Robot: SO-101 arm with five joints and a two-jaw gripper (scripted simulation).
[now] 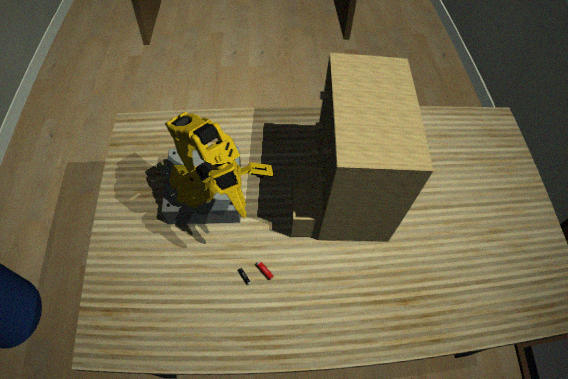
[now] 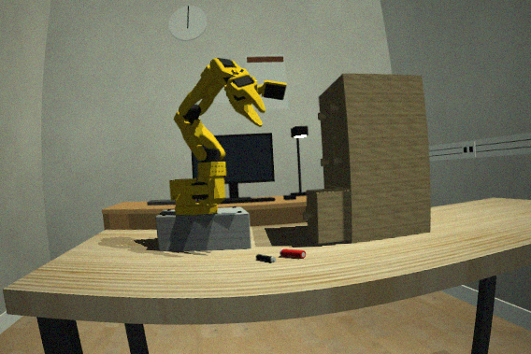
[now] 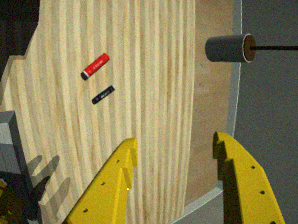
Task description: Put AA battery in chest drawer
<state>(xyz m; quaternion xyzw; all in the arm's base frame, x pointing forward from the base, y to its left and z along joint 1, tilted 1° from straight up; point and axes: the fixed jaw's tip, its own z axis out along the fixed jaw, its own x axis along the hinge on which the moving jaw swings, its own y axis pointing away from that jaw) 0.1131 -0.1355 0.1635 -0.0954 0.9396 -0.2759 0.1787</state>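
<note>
The AA battery looks to be the thicker red one (image 1: 264, 271) (image 2: 293, 254) (image 3: 96, 66), lying on the table (image 1: 350, 313) (image 2: 154, 278) (image 3: 160, 90). My gripper (image 1: 244, 212) (image 2: 262, 118) (image 3: 176, 140) is open and empty, high above the table near the arm's base, with both batteries ahead of it in the wrist view. The wooden chest (image 1: 382, 113) (image 2: 388, 152) stands right of the arm, its drawer side facing the arm. The right bottom drawer (image 1: 303, 226) (image 2: 333, 218) is pulled out; its inside is dark. The drawers above show no visible gap.
A thinner black battery (image 1: 244, 276) (image 2: 265, 259) (image 3: 103, 95) lies beside the red one, a small gap between them. The grey arm base (image 1: 225, 215) (image 2: 206, 232) stands left of the open drawer. Knobs (image 2: 321, 116) stick out from the chest's front. The chest's shadow covers the table before it.
</note>
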